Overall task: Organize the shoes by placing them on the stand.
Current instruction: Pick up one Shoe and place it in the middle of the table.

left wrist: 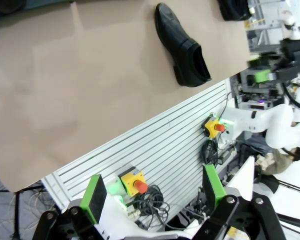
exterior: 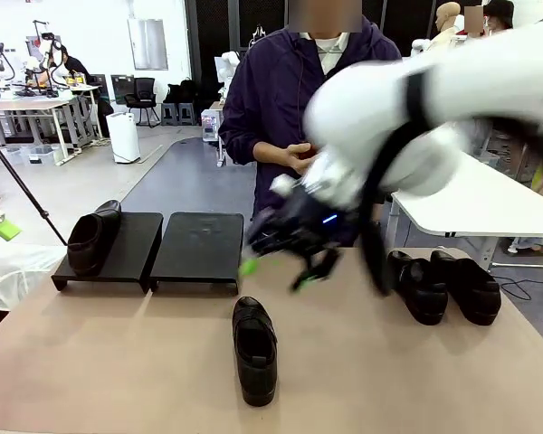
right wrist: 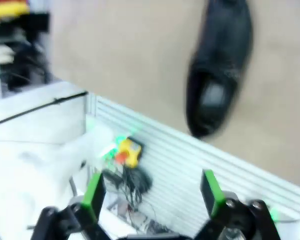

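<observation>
White, rounded right arm point(exterior: 452, 90), black band around one joint. Black right gripper point(exterior: 273, 275), green pads point(exterior: 247, 267), blue light point(exterior: 330, 219) at 1 o'clock. Dark purple jacket point(exterior: 262, 99) over white collar point(exterior: 328, 42) on the person point(exterior: 290, 117).

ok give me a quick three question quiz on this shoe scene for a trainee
1. How many shoes are on the stand?
2. True or false: the right hand grips a shoe.
3. The shoe nearest the robot lies: A on the stand, B on the bare tabletop, C in the right hand.
Key: 1. One, the shoe at the stand's left end. 2. False, it is open and empty. 3. B.
</observation>
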